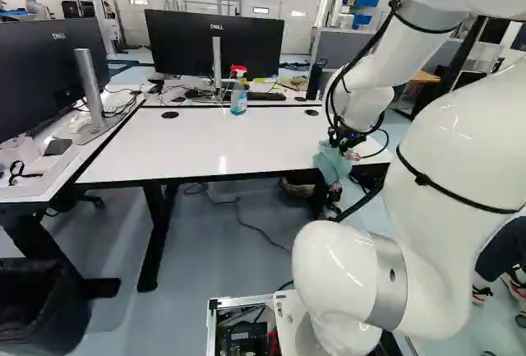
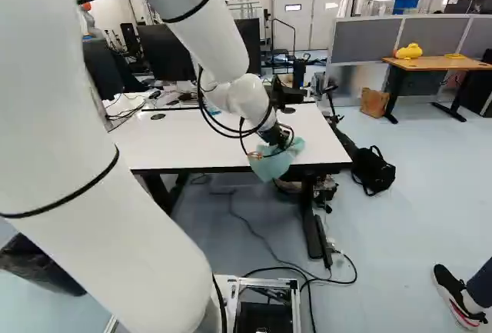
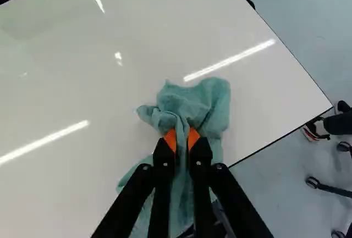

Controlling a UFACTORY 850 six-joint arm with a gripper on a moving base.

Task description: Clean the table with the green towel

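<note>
Towel (image 3: 192, 101) is pale blue-green, bunched and creased.

Shows smooth, glossy white on the table (image 1: 189, 150), with mirrored light. Looks like soft, matt, creased cloth in the towel (image 3: 192, 103). Gleams smooth on the arm (image 1: 460, 142), with a metal band (image 1: 389, 282) low in the left base view's right half. Resembles wood on the desk (image 2: 438, 63), upper right of the right base view.

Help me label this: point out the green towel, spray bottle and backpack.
Green towel (image 3: 215, 106): wrist view, on a bunched fold.
Spray bottle (image 1: 238, 101): left base view, on its body.
Backpack (image 2: 373, 174): right base view, on its body.
</note>
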